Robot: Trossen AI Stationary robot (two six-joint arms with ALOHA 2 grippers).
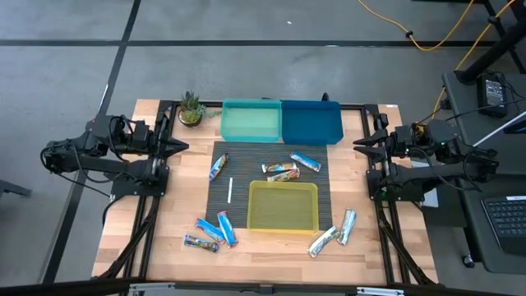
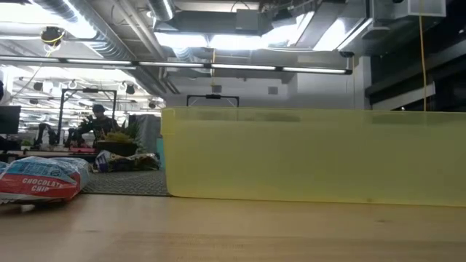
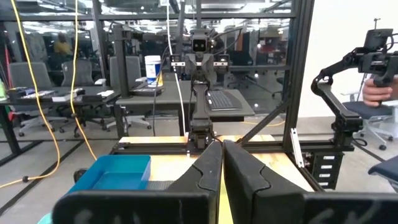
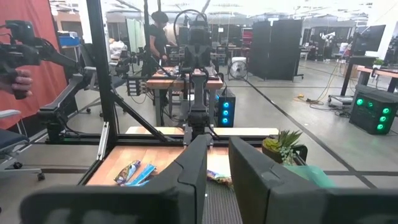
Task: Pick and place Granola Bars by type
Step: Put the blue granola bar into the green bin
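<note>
wood table (image 1: 173, 230) | dark mat (image 1: 238, 177) | granola bars (image 1: 215, 233) scattered | left tool (image 1: 182, 148) pressed together | right tool (image 1: 358, 144) slightly spread

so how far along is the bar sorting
Nothing is sorted yet: the teal bin, blue bin and yellow bin all look empty. Neither the left claw nor the right claw holds anything; both are parked at the table's sides. All the granola bars remain scattered.
</note>
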